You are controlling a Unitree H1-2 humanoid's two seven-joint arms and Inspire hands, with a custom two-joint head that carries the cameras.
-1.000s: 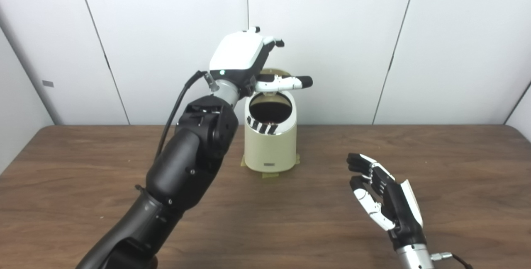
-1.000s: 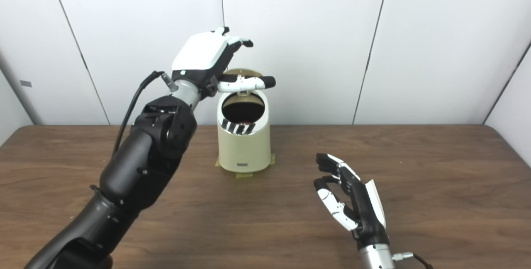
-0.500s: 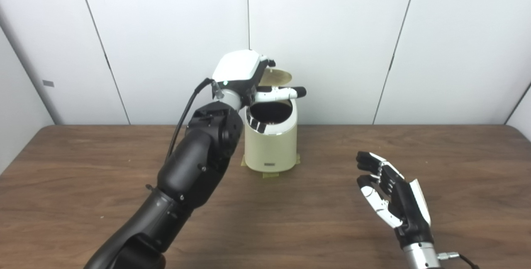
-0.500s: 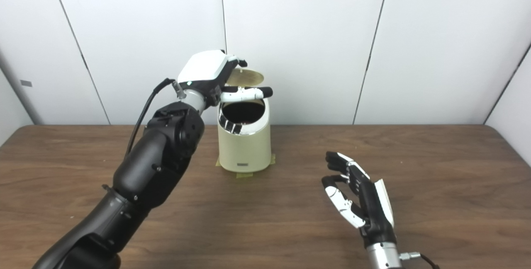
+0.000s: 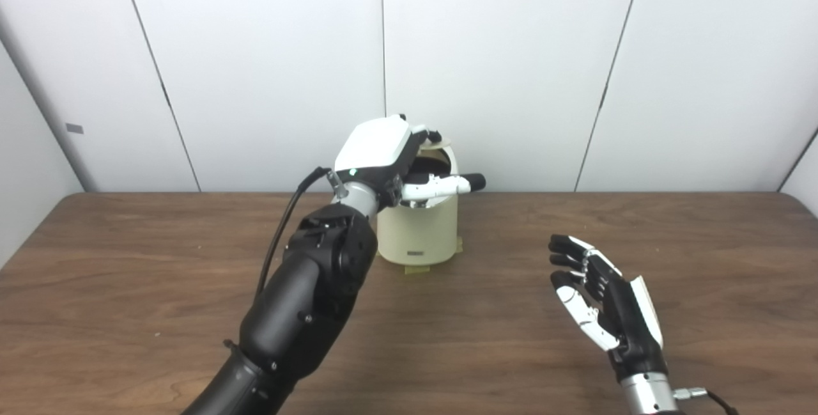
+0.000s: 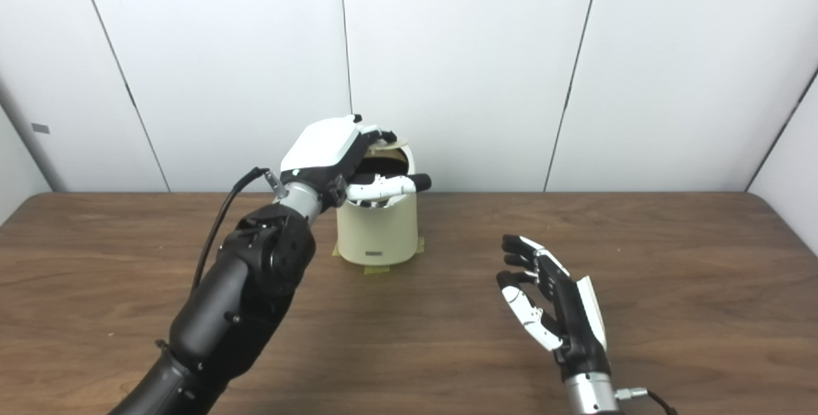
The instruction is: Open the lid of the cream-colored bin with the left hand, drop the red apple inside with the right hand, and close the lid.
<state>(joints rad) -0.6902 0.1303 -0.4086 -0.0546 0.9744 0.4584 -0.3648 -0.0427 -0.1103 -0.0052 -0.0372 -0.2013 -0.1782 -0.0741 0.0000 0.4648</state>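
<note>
left hand [image 5: 382, 158] raised, palm down, fingers curled forward, thumb out sideways, right hand [image 5: 604, 303] low, empty, fingers spread and slightly curled

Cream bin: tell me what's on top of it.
The left hand sits over the cream bin, pressing the lid nearly down. A dark gap shows under the lid; any contents are hidden.
</note>
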